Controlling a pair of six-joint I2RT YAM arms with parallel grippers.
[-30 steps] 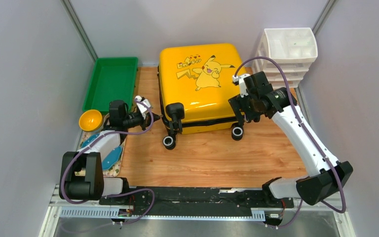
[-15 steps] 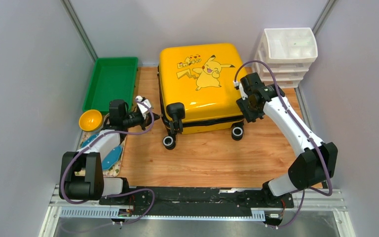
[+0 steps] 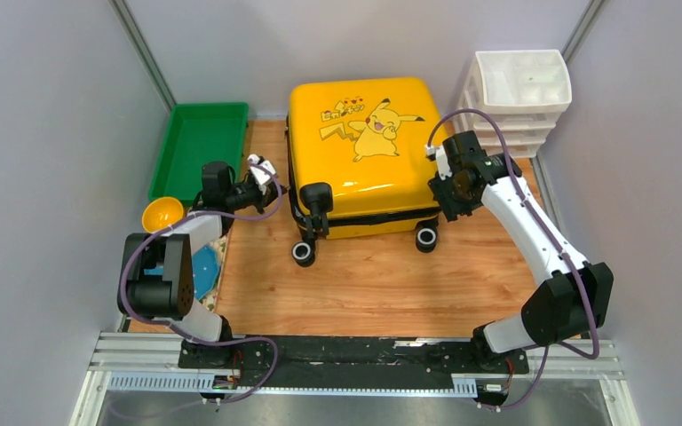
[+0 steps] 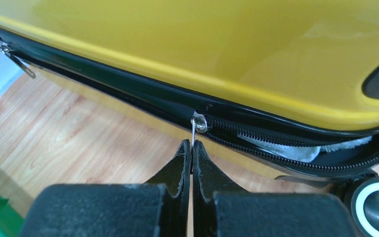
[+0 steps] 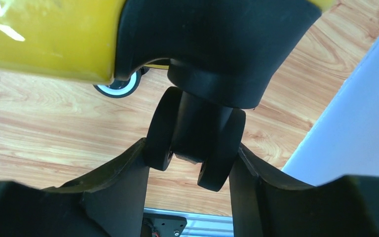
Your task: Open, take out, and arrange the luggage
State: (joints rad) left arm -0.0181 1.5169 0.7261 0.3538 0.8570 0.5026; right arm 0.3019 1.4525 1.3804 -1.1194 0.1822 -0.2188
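The yellow Pikachu luggage (image 3: 360, 151) lies flat at the back middle of the wooden table, wheels toward me. My left gripper (image 3: 275, 184) is at its left side, shut on the silver zipper pull (image 4: 193, 132), which sticks up between the fingertips of the left gripper (image 4: 192, 148). Right of the slider the zip gapes and shows pale lining (image 4: 296, 150). A second pull (image 4: 15, 57) hangs further along the seam. My right gripper (image 3: 448, 197) is at the luggage's near right corner, and in the right wrist view that gripper (image 5: 192, 163) is shut on a black double wheel (image 5: 195, 133).
A green tray (image 3: 197, 146) stands at the back left and a white drawer unit (image 3: 519, 98) at the back right. An orange bowl (image 3: 162, 214) and a mat with blue pieces (image 3: 202, 266) lie by the left arm. Grey walls close in on both sides.
My left gripper has moved away from me along the luggage's left side with the zipper pull. My right gripper has swung in and closed on the corner wheel. The luggage has shifted slightly.
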